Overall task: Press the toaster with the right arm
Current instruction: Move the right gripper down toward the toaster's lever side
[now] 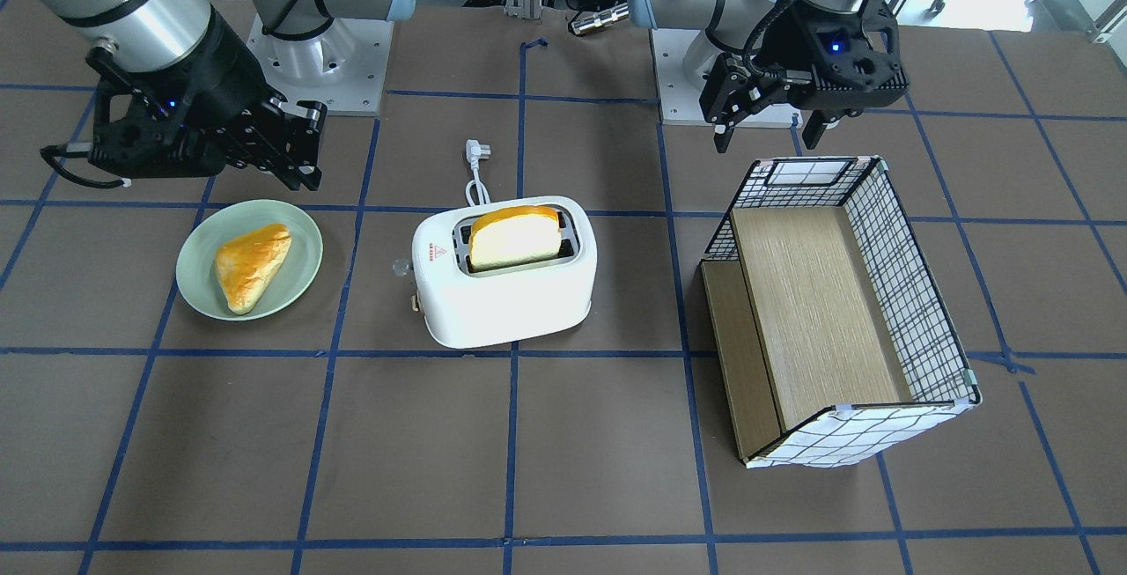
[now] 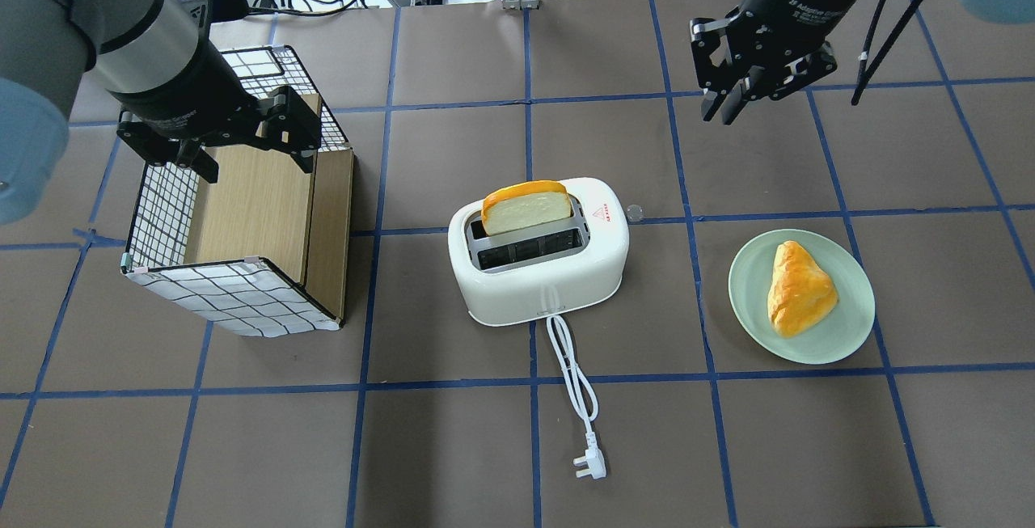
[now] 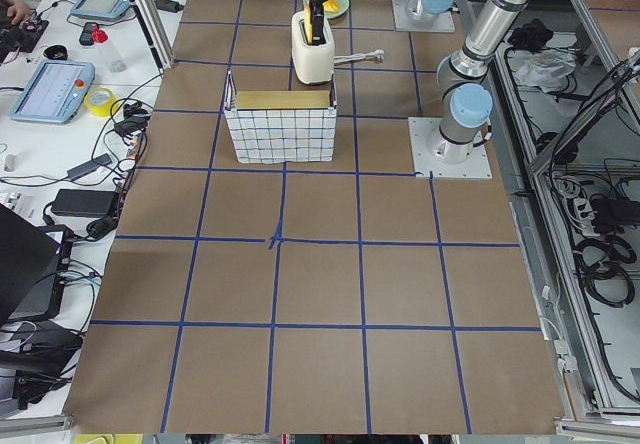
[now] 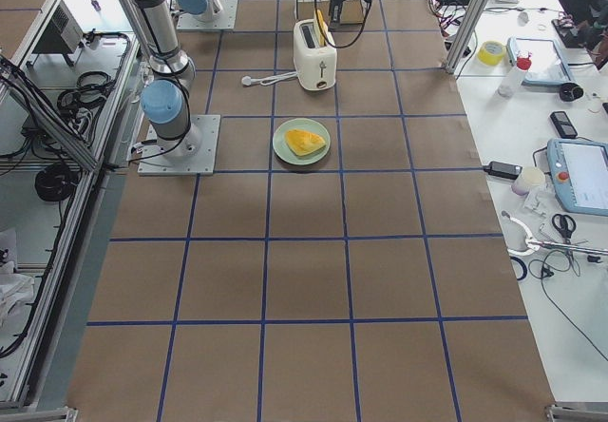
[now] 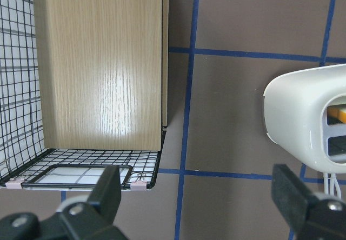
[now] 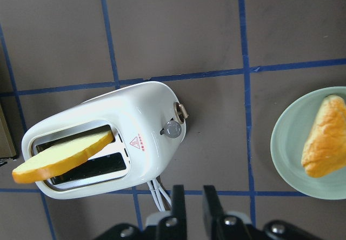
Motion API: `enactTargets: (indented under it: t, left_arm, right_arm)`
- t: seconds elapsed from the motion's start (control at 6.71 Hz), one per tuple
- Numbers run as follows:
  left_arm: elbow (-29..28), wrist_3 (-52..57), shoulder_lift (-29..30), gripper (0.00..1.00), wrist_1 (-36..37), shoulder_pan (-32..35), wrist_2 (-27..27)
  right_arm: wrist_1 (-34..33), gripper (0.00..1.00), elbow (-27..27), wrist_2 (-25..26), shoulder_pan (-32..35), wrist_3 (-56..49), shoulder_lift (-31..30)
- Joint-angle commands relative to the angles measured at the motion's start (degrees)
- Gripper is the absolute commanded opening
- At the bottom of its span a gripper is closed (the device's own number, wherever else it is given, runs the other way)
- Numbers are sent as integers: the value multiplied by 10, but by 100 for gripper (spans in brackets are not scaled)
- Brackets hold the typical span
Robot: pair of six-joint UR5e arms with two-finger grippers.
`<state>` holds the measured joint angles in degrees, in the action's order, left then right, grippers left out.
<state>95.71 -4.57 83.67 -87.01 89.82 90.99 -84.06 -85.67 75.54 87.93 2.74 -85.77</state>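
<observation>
Since my end effector [image 2: 722,110], fingers [image 6: 178,202] all but pressed together, hangs beyond the plate [image 2: 752,310] and the toaster [image 2: 540,273] stands beside that plate, a skewed descent may miss the lever [image 6: 182,111] and shove the toaster.

I see the toaster [image 1: 506,280] is shiny white plastic, smooth all over (the lights glare on it). The bread slice [image 1: 515,236] looks soft, with a golden crust. The plate [image 2: 748,285] is smooth pale green with a soft shine, and the pastry [image 2: 799,289] has a glossy brown crust. The basket [image 1: 916,293] is thin black wire over a white sheet, with a wood-grain board [image 1: 810,311] inside. The table [image 1: 599,469] is dull brown with blue tape. The right arm [image 1: 132,7] is silver metal, and the right gripper [image 2: 720,111] looks like dull black plastic.
</observation>
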Motion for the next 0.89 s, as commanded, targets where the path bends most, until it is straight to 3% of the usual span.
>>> enactTargets:
  t: [0.0, 0.15, 0.6, 0.74]
  left_arm:
    - [0, 0, 0, 100, 0, 0, 0]
    - [0, 0, 0, 100, 0, 0, 0]
    - [0, 0, 0, 100, 0, 0, 1]
    - [0, 0, 0, 100, 0, 0, 0]
  right_arm:
    - [-7, 0, -85, -130, -39, -58, 3]
    - [-8, 0, -123, -179, -63, -118, 7]
    - [-196, 0, -244, -219, -68, -160, 30]
    - [-215, 0, -258, -230, -69, -160, 30]
